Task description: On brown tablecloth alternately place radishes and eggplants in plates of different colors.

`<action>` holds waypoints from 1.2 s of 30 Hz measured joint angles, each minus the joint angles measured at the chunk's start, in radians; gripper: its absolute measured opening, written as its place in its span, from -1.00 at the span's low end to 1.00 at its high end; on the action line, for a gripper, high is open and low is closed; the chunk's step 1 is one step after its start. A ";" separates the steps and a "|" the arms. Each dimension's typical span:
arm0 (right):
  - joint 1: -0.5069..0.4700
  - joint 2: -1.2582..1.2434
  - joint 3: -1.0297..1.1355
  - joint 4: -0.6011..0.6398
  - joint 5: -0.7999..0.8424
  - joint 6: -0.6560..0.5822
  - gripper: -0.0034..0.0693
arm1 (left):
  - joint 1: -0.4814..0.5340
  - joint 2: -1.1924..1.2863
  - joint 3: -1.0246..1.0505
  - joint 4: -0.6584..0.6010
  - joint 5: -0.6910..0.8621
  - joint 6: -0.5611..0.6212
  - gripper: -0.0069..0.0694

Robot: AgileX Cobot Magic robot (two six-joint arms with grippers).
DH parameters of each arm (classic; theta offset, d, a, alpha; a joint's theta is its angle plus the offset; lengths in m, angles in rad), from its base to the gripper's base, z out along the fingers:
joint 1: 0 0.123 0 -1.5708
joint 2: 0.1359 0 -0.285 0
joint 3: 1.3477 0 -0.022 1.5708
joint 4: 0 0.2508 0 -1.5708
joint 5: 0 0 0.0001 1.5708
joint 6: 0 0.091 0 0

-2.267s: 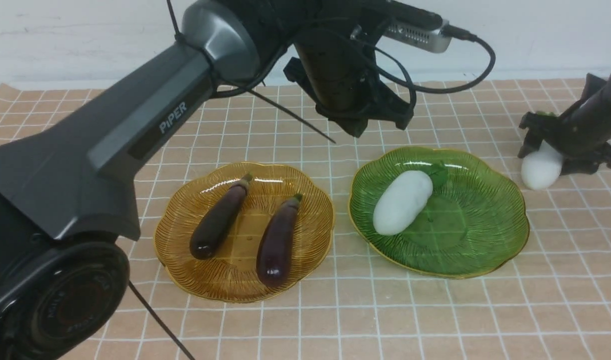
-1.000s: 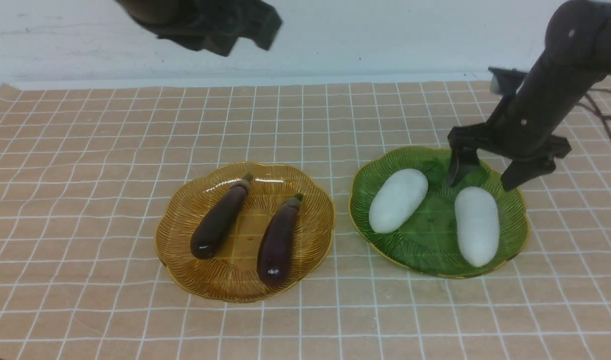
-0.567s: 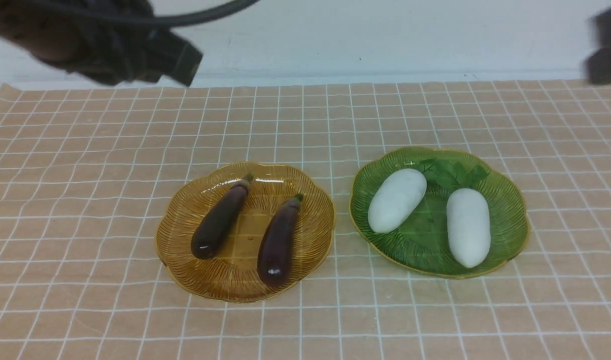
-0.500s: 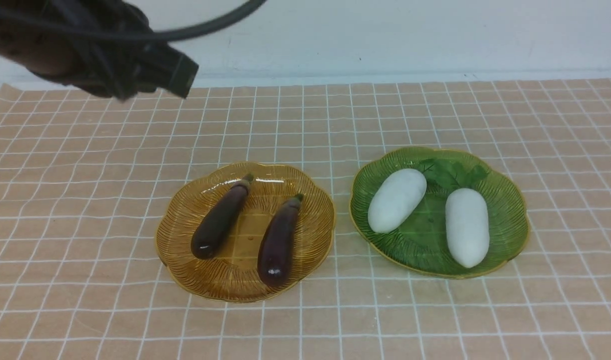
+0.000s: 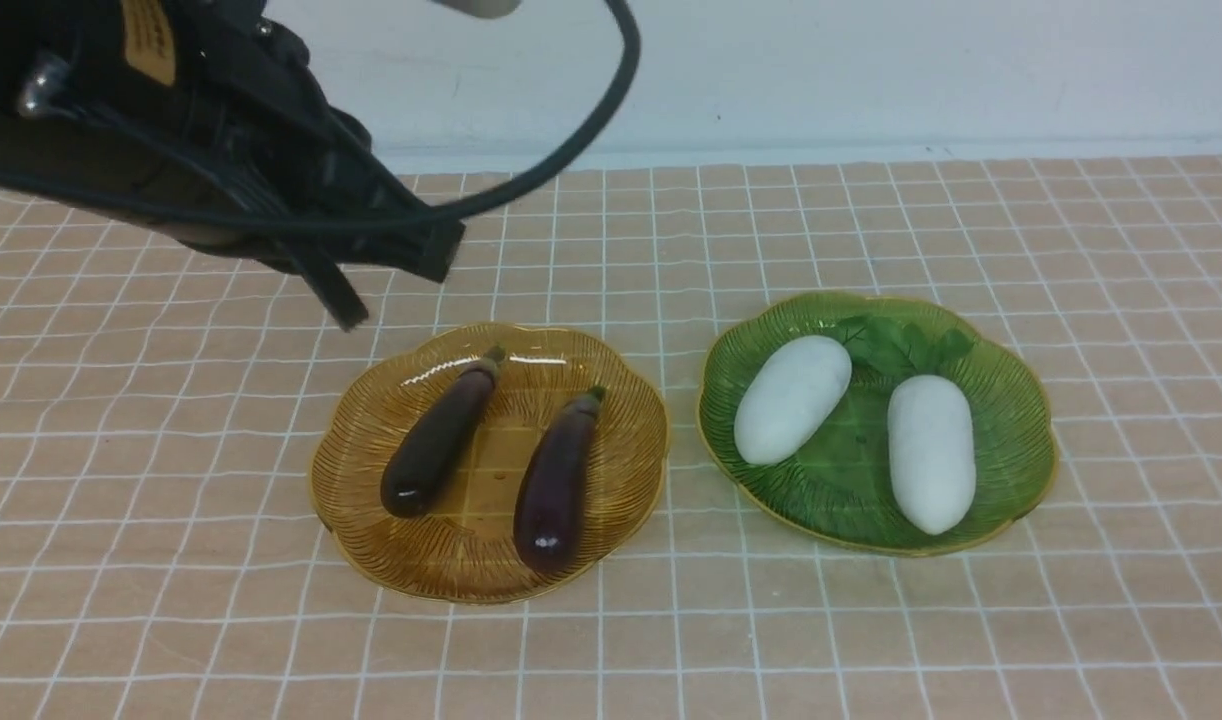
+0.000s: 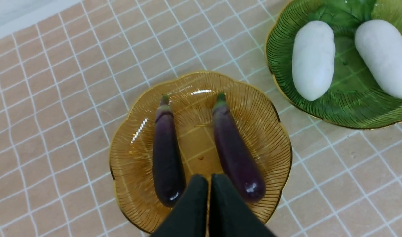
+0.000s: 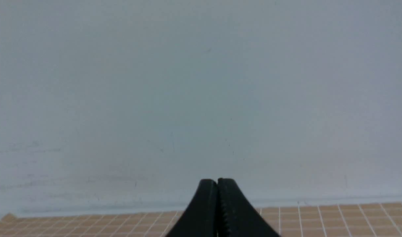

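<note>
On the brown tablecloth (image 5: 171, 550), the amber plate (image 5: 626, 440) holds two dark purple eggplants (image 5: 439, 435) (image 5: 559, 485) side by side. To its right, the green plate (image 5: 1011, 400) holds two white radishes (image 5: 793, 400) (image 5: 931, 452), their leafy tops at the far side. My left arm (image 5: 201, 150) hangs over the cloth at the far left. In the left wrist view my left gripper (image 6: 209, 179) is shut and empty, hovering above the amber plate (image 6: 260, 112) between the eggplants. My right gripper (image 7: 217, 180) is shut, empty and faces the wall. It does not show in the front view.
A pale wall (image 5: 871, 70) runs along the far edge of the cloth. A black cable (image 5: 591, 130) loops down from my left arm above the cloth's far left part.
My right gripper let go of the second radish in the green plate, shut, and left the front view. My left arm swung in toward the amber plate.
</note>
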 joint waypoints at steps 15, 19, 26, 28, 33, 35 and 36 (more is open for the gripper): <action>0.000 0.000 0.007 -0.038 -0.036 0.000 -0.94 | 0.000 -0.419 0.452 0.215 -0.278 -0.233 -0.83; 0.000 0.000 0.007 -0.038 -0.036 0.000 -0.94 | 0.000 -0.516 0.539 0.267 -0.309 -0.318 -0.83; 0.000 0.000 0.007 -0.038 -0.036 0.000 -0.94 | 0.000 -0.687 0.612 0.287 -0.312 -0.406 -0.83; 0.000 0.000 0.007 -0.038 -0.036 0.000 -0.94 | 0.000 -0.715 0.616 0.289 -0.313 -0.407 -0.83; 0.000 0.000 0.007 -0.038 -0.036 0.000 -0.94 | 0.000 -0.723 0.618 0.289 -0.313 -0.408 -0.83; 0.000 0.000 0.007 -0.038 -0.036 0.000 -0.94 | 0.000 -0.723 0.618 0.289 -0.313 -0.408 -0.83; 0.000 0.000 0.007 -0.038 -0.036 0.000 -0.94 | 0.000 -0.723 0.618 0.289 -0.314 -0.407 -0.83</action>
